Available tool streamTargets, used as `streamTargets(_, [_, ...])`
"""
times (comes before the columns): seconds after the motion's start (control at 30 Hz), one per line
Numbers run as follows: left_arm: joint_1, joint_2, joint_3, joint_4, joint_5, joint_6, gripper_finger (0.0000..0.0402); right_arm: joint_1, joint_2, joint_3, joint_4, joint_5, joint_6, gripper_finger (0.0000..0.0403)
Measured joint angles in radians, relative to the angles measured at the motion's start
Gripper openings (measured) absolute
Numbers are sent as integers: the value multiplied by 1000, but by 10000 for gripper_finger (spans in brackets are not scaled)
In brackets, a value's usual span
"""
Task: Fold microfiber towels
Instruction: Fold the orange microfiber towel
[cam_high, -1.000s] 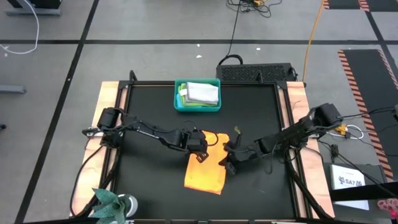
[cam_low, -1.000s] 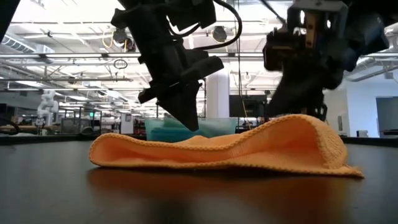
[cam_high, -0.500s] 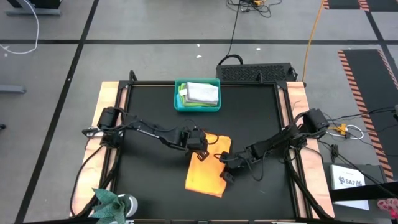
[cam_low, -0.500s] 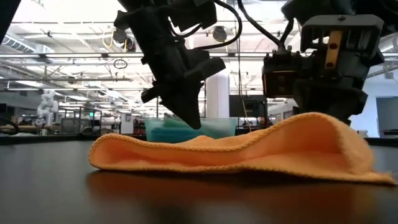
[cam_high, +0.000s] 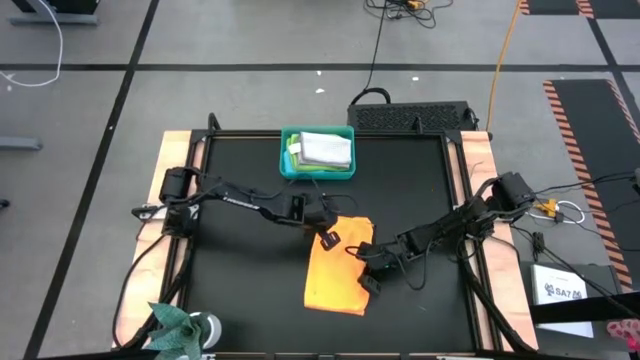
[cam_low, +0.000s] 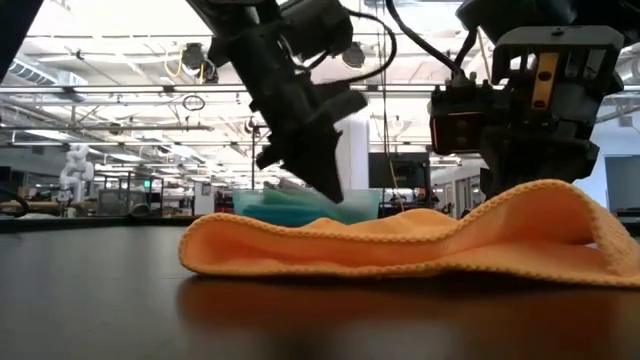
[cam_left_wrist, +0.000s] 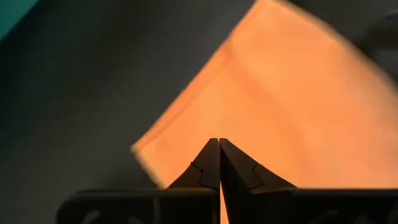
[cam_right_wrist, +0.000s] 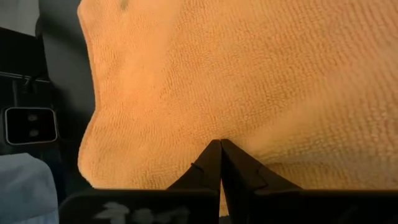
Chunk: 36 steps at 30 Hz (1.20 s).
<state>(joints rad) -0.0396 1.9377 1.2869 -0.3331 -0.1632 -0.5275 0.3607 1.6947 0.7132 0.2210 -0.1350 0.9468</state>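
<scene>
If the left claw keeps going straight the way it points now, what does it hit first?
Most likely the orange-yellow towel. In its wrist view the left claw, fingers closed together, aims at the cloth near its edge. In the high view the claw sits over the towel's far corner. Its height above the cloth is unclear.

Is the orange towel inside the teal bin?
No, the orange towel lies on the black table, apart from the teal bin.
</scene>
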Motion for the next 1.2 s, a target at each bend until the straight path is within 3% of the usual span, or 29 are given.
streamTargets(0.43, [31, 95, 1, -28, -32, 9, 2, 0, -1, 0, -14, 7, 36, 0])
streamTargets(0.83, [45, 88, 2, -125, -49, -9, 2, 20, -6, 2, -87, -31, 61, 0])
streamTargets(1.0, [41, 88, 2, -125, -51, -9, 2, 4, -89, -4, -86, -50, -4, 0])
streamTargets(1.1, [39, 88, 2, -125, -52, -10, 3, -42, -184, 1, -111, 10, -72, 0])
streamTargets(1.2, [39, 89, 1, -122, -51, -10, 2, -94, -254, -2, -217, 135, -149, 0])
